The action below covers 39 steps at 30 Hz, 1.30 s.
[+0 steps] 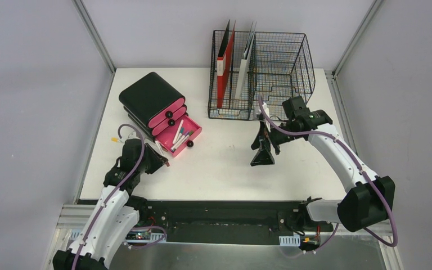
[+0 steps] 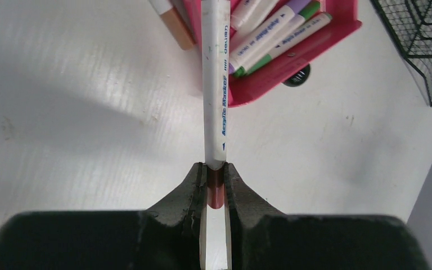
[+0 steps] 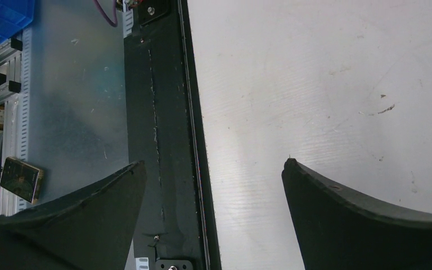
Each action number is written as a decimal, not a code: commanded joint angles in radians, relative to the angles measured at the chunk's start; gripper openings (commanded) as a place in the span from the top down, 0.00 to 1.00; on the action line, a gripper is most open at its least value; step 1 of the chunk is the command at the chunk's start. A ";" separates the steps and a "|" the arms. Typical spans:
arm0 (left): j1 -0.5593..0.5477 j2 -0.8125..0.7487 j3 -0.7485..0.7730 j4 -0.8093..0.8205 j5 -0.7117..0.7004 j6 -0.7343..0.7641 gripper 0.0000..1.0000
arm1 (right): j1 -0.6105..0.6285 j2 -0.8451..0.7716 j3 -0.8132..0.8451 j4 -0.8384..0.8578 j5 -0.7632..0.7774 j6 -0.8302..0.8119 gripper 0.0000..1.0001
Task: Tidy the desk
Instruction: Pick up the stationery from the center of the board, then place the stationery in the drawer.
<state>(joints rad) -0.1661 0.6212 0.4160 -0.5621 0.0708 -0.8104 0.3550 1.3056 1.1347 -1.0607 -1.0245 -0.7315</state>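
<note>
My left gripper [image 2: 216,174] is shut on the brown end of a white acrylic marker [image 2: 216,84]. The marker's far end reaches over the open pink drawer [image 2: 309,50], which holds several markers [image 2: 275,28]. From above, this gripper [image 1: 156,160] sits just in front of the drawer [image 1: 184,138] of the black and pink drawer unit [image 1: 149,101] on the white desk [image 1: 225,169]. My right gripper [image 1: 262,162] hangs open over the desk's middle, fingers slanted well away from straight down. In the right wrist view the gripper [image 3: 211,163] has nothing between its fingers.
A black wire-mesh rack [image 1: 281,67] at the back holds a red folder [image 1: 223,73] and a pale one [image 1: 244,67]. A small yellow item [image 1: 115,139] lies near the desk's left edge. A black strip [image 3: 163,112] runs along the near edge.
</note>
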 commanded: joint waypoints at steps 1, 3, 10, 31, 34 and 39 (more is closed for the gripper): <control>-0.047 -0.061 0.012 -0.013 0.011 -0.034 1.00 | -0.005 -0.025 0.002 0.071 -0.103 0.040 0.06; -0.061 -0.072 0.007 -0.013 0.027 -0.033 1.00 | -0.005 -0.021 -0.005 0.091 -0.134 0.060 0.06; -0.078 -0.147 -0.033 -0.015 0.070 -0.024 1.00 | -0.005 0.004 -0.029 0.155 -0.188 0.126 0.07; -0.164 -0.293 -0.129 0.230 0.410 -0.016 1.00 | 0.025 0.000 -0.223 0.716 -0.279 0.613 0.08; -0.205 -0.257 -0.134 0.332 0.426 -0.001 1.00 | 0.036 0.012 -0.233 0.757 -0.276 0.646 0.08; -0.354 -0.162 -0.118 0.535 0.372 0.052 1.00 | 0.043 0.022 -0.248 0.823 -0.246 0.702 0.08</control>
<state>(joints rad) -0.4271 0.4004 0.2836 -0.2752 0.4458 -0.8162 0.3901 1.3235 0.8936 -0.3637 -1.2640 -0.1040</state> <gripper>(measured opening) 0.120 0.925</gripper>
